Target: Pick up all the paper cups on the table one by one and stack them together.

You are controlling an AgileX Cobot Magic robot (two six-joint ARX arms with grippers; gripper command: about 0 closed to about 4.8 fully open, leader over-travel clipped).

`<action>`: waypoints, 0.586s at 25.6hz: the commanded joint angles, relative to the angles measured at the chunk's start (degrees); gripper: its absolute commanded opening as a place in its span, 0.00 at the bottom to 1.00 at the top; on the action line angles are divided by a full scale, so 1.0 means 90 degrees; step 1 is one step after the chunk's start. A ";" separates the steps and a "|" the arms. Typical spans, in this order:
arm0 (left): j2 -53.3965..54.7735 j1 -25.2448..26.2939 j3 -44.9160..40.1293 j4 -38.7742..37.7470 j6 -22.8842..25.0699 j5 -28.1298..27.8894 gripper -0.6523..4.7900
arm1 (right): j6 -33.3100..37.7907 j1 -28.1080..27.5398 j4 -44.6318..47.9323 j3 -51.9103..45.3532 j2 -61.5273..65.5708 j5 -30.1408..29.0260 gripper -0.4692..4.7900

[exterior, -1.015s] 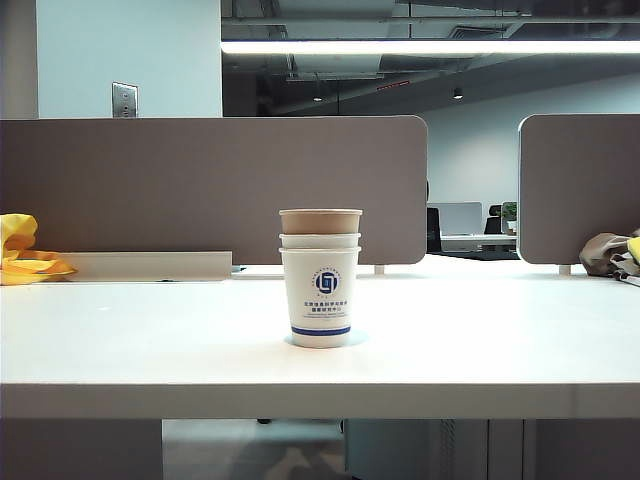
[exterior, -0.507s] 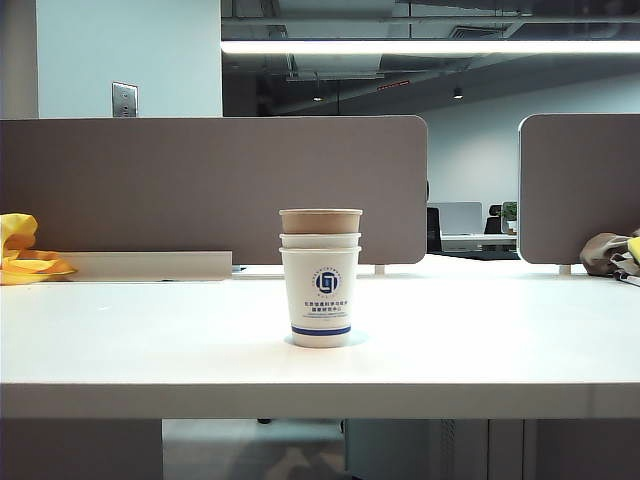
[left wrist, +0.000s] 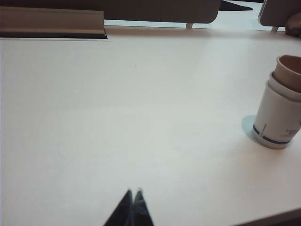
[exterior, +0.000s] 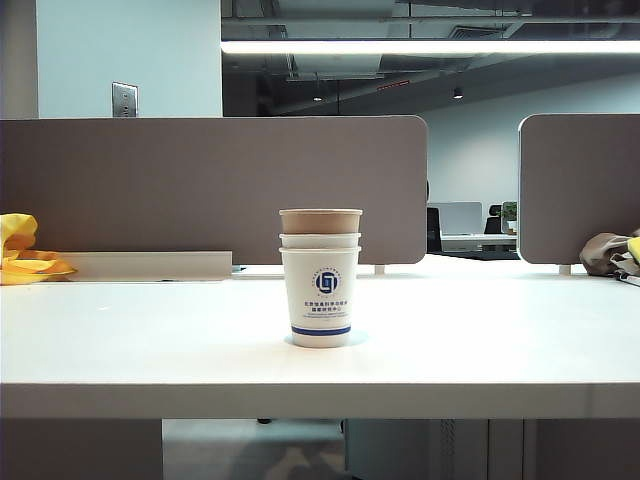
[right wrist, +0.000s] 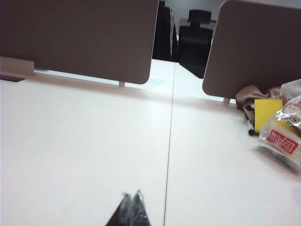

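The paper cups (exterior: 320, 280) stand nested in one upright stack at the middle of the white table (exterior: 150, 340): a brown kraft cup on top, inside two white cups with a blue band and round logo. The left wrist view shows the same stack (left wrist: 281, 108) off to one side. My left gripper (left wrist: 134, 192) is shut and empty, low over bare table well away from the stack. Also shut with nothing in it, my right gripper (right wrist: 131, 193) hangs over bare table beside a thin seam line; no cups show in its view. Neither gripper appears in the exterior view.
Grey-brown partition panels (exterior: 210, 185) line the table's far edge. A yellow cloth (exterior: 25, 255) lies at the far left. Bags and packets (right wrist: 277, 122) are piled at the far right, near the second panel (right wrist: 254, 47). A grey cable tray (left wrist: 51, 21) runs along the back.
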 commanded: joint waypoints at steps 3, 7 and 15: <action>0.0005 0.0007 0.0007 0.0452 0.0296 -0.0986 0.11 | 0.0576 0.0015 -0.0170 -0.0044 0.0010 -0.0027 0.09; 0.0005 0.0007 0.0007 0.0648 0.0291 -0.2057 0.11 | 0.0794 0.0015 -0.0199 -0.0044 0.0010 -0.0032 0.09; 0.0005 0.0000 0.0007 0.0648 0.0294 -0.2691 0.11 | 0.0758 0.0019 -0.0194 -0.0041 0.0010 0.0126 0.09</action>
